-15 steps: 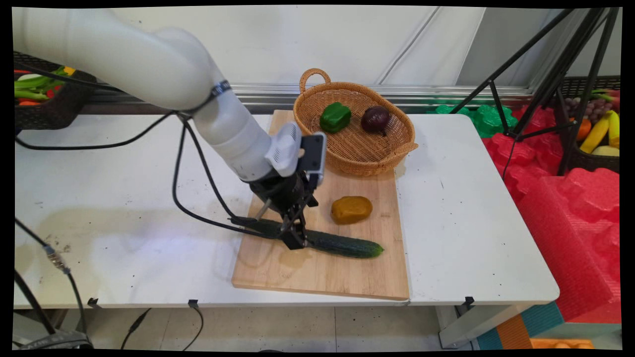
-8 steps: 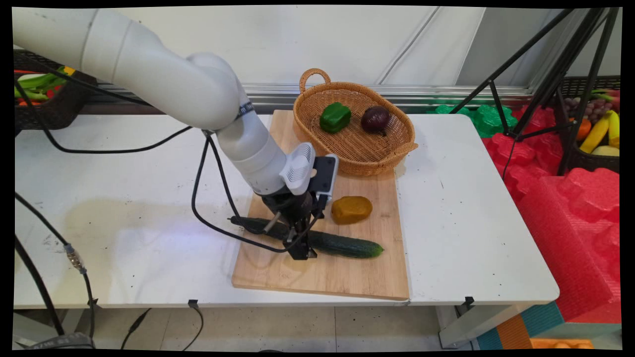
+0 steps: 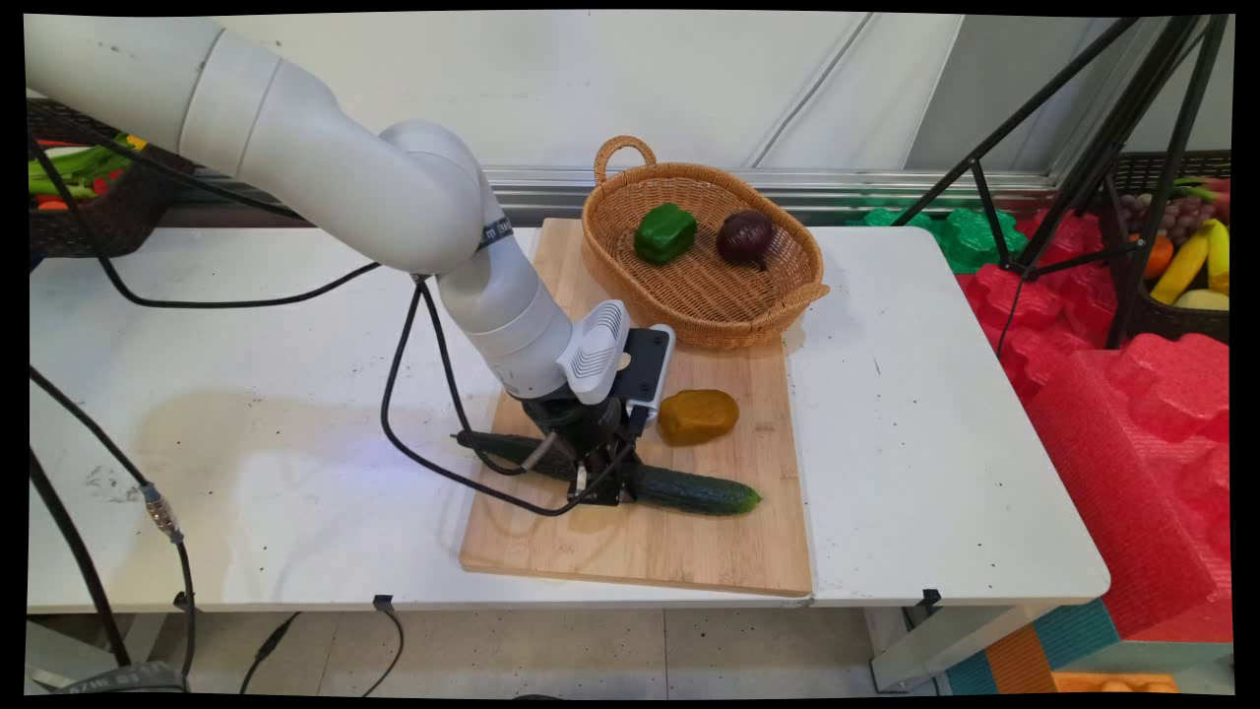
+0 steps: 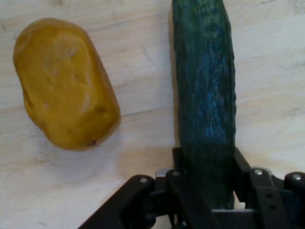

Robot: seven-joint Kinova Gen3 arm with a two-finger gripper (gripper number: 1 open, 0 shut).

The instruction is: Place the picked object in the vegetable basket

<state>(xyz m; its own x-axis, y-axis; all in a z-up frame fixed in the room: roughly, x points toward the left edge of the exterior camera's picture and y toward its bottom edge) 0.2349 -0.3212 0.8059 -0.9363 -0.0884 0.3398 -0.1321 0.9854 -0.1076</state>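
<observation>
**Gripper clamped on the cucumber**

White table [image 3: 246, 394] with a wooden cutting board [image 3: 689, 551] lying across its middle. On the board's near half lies a long dark green cucumber [image 3: 689, 489], with one end poking over the board's left edge. The black gripper [image 3: 596, 487] is down on the cucumber's middle, and its two fingers [image 4: 178, 164] press on both sides of it. A brownish-yellow potato [image 3: 697, 416] sits near the cucumber, not touching it. At the board's far edge stands a wicker basket [image 3: 709, 315] holding a green bell pepper [image 3: 665, 232] and a red onion [image 3: 745, 236].
</observation>
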